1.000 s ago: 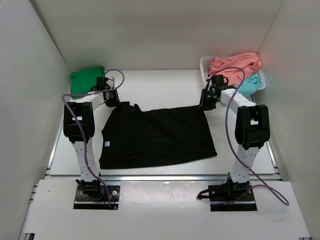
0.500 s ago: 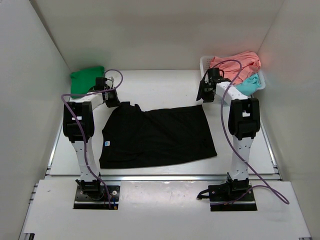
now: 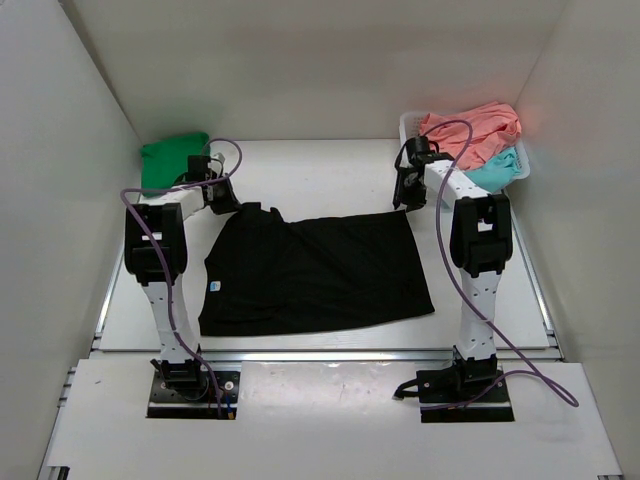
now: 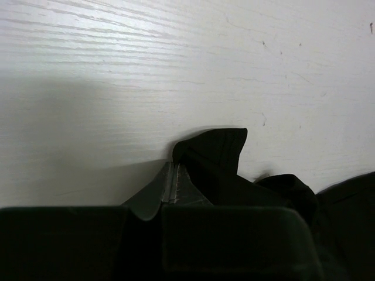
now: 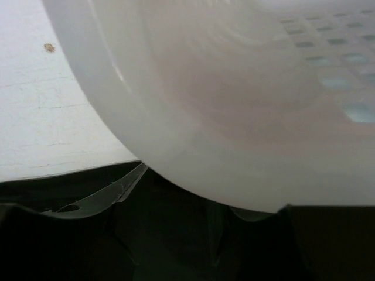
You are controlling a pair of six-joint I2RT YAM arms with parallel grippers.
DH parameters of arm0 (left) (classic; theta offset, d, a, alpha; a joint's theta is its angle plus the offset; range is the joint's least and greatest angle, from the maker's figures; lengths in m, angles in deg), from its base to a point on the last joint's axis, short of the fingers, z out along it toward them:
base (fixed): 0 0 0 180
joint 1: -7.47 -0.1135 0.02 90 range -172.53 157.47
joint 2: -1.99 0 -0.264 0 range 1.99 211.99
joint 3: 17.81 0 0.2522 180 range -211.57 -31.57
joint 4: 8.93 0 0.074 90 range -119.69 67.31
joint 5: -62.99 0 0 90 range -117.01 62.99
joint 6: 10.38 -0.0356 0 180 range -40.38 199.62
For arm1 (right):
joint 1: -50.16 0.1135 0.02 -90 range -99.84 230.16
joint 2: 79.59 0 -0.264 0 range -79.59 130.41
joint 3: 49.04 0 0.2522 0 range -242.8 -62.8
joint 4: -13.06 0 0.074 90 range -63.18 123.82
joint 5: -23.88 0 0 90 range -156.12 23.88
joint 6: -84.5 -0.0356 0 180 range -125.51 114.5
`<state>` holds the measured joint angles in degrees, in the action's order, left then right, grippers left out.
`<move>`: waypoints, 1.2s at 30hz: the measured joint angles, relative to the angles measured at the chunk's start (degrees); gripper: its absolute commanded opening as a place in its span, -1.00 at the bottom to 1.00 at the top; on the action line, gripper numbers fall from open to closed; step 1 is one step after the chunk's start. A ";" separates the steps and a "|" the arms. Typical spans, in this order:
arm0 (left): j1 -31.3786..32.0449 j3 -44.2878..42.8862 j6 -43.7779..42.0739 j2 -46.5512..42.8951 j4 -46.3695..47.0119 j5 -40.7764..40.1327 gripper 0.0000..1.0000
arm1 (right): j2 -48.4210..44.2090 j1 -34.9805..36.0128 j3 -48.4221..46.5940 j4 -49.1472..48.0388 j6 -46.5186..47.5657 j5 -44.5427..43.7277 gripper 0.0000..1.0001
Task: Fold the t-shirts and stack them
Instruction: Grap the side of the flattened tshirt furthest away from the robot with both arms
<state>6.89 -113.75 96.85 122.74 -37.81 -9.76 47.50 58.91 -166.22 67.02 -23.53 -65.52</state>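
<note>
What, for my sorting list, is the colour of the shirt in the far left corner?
The shirt is green; top view.

the spread t-shirt [image 3: 315, 270] lies in the middle of the tabletop [image 3: 320, 170]. the folded t-shirt [image 3: 168, 160] sits at far left. the basket [image 3: 408, 128] at far right holds 2: the upper t-shirt [image 3: 470, 125] behind the lower t-shirt [image 3: 495, 168]. the left end effector [image 3: 222, 200] is at the spread t-shirt's far left corner.
</note>
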 measured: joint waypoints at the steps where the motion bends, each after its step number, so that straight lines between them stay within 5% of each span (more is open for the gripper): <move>1: -0.20 0.00 0.13 0.00 0.15 0.04 -1.00 | 0.00 0.13 0.24 0.00 0.04 -0.24 -0.54; 4: -0.79 0.15 0.68 -0.07 0.57 0.24 -1.00 | 0.00 0.31 0.57 0.07 -0.11 -0.50 -0.60; 7: -1.29 0.33 0.98 -0.11 0.66 0.39 -1.00 | 0.00 0.42 0.57 0.17 -0.04 -0.42 -1.00; 18: -2.16 1.20 2.08 -2.71 0.68 2.78 -1.00 | -0.33 0.24 0.48 0.68 1.86 1.75 -0.99; 36: -2.27 26.69 3.23 -34.01 1.49 5.95 -1.00 | -25.90 -1.79 25.11 -5.46 5.77 8.17 -1.00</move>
<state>4.61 -87.06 100.09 88.73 -36.32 -3.81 21.60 57.12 -141.10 61.56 -17.76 -57.34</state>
